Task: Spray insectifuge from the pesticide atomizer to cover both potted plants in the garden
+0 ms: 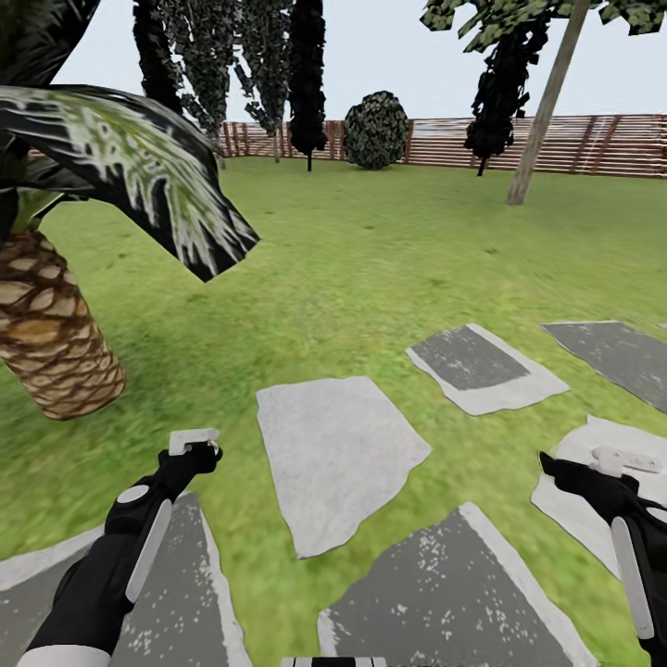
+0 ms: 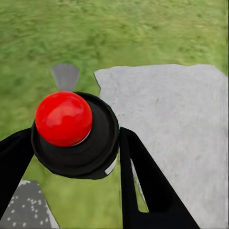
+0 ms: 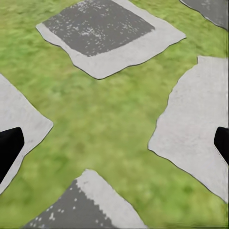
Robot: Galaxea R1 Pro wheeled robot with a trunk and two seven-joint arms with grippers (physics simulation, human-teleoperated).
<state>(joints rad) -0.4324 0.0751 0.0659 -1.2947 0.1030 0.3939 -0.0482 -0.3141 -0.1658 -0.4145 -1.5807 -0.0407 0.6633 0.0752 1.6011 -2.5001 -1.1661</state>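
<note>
The pesticide atomizer (image 2: pixel 63 118) shows from above in the left wrist view: a red button on a round black body. My left gripper (image 2: pixel 71 143) is shut on it, with a black finger on each side. In the head view the left gripper (image 1: pixel 192 451) hangs low over grass and paving at the lower left. My right gripper (image 1: pixel 579 468) is at the lower right and is open, with its fingertips (image 3: pixel 9 148) wide apart over grass and nothing between them. The potted plants are out of view. The garden lawn (image 1: pixel 371 250) stretches ahead to a brown slat fence (image 1: pixel 574 144).
A palm trunk (image 1: pixel 51 333) with a drooping frond (image 1: pixel 139 167) stands close on the left. Grey stepping stones (image 1: pixel 338 454) lie ahead and to the right. A leaning tree trunk (image 1: pixel 542 111), a round bush (image 1: pixel 376 130) and dark trees stand far off by the fence.
</note>
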